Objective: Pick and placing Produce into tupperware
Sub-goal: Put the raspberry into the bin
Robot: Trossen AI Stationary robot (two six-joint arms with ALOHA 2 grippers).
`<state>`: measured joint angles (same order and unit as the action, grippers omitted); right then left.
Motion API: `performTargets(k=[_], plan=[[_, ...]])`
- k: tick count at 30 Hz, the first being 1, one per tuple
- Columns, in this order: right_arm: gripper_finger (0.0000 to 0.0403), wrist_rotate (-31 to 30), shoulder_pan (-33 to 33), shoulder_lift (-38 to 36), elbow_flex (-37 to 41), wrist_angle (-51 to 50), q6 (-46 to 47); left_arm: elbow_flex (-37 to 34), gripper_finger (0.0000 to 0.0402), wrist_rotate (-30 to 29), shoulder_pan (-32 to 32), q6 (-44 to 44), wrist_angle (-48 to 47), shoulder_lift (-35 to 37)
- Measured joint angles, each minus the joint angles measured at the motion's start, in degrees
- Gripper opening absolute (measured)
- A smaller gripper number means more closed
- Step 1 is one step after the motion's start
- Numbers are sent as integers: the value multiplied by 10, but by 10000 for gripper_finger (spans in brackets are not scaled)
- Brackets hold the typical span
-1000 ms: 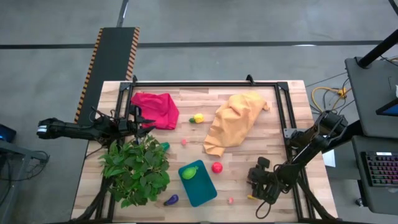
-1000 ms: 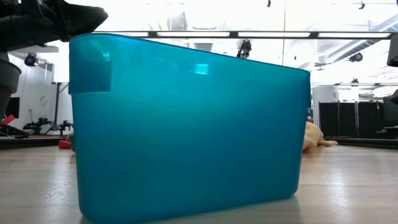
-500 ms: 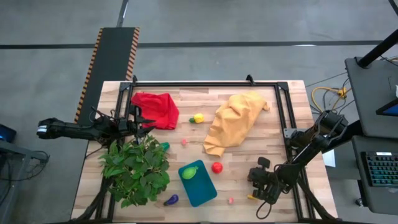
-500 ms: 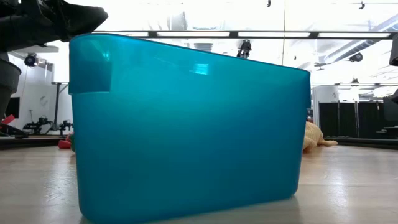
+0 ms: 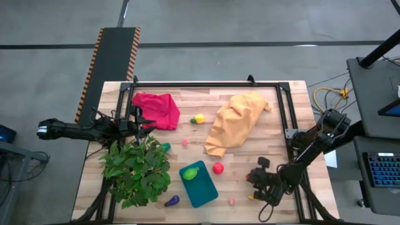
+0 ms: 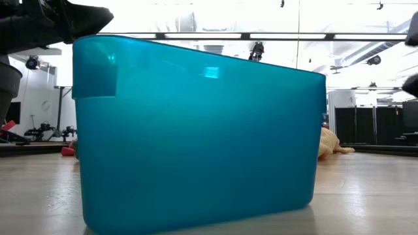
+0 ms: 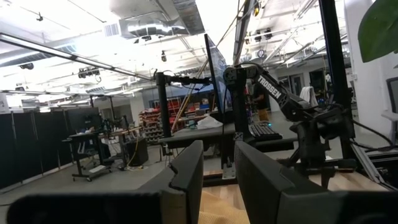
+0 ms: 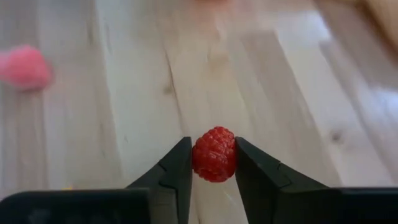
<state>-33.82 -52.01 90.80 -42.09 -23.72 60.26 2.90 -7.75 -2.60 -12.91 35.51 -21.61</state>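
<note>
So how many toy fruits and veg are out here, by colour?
Green: 2, one in the tub, one by the plant
Red: 2, a ball and a raspberry in the right tool
Pink: 2
Yellow: 2
Purple: 1
Total: 9
The left tool waits by the plant.

Your right tool [image 5: 253, 181] sits low over the surface [image 5: 275, 125] near its right front corner; a speck of red shows at its tip. Your left tool [image 5: 142, 127] rests at the left edge, beside the red cloth [image 5: 156, 109] and just behind the leafy plant [image 5: 137, 169]. The tupperware [image 5: 199, 184] holds a green piece [image 5: 190, 173]. A red ball [image 5: 218, 167] lies just right of it, a purple piece [image 5: 172, 200] at its front left corner, a pink piece [image 5: 232, 201] to its front right. A yellow piece [image 5: 199, 118] lies between the red and orange cloth [image 5: 237, 122].
</note>
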Motion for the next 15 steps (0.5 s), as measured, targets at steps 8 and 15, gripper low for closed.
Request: performTargets(k=[8, 15], plan=[[94, -52, 0, 0, -34, 9, -59, 0, 78, 0, 0, 0, 0, 0], [95, -102, 1, 0, -50, 71, -158, 0, 78, 0, 0, -12, 0, 0]])
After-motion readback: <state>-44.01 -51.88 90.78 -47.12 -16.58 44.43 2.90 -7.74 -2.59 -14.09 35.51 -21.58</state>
